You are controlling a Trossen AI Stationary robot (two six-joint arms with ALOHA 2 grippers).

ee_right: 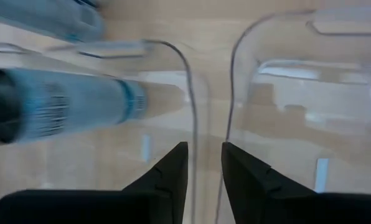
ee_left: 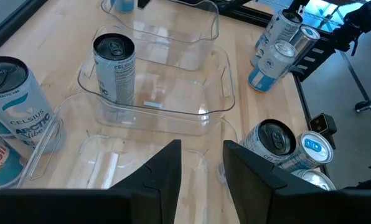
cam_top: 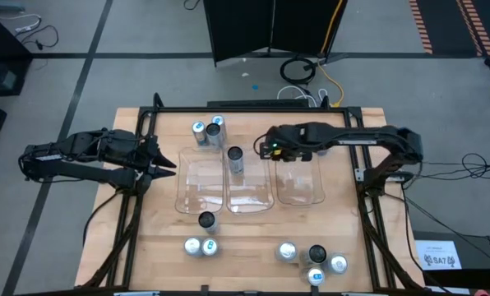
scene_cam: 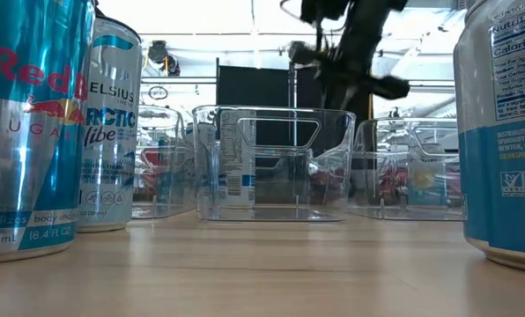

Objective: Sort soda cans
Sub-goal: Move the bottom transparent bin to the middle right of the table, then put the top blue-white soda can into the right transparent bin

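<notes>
Across the table [cam_top: 253,247] stood roughly eleven soda cans [cam_top: 235,159] and three clear trays [cam_top: 301,187]; both grippers' jaws were slightly parted, grasping nothing.

A: Right gripper [ee_right: 205,163], fingers a narrow gap apart, nothing between them.
B: Below?
A: Two clear trays [ee_right: 173,56] side by side; a dark-topped can [ee_right: 61,112] stands in one.
</notes>
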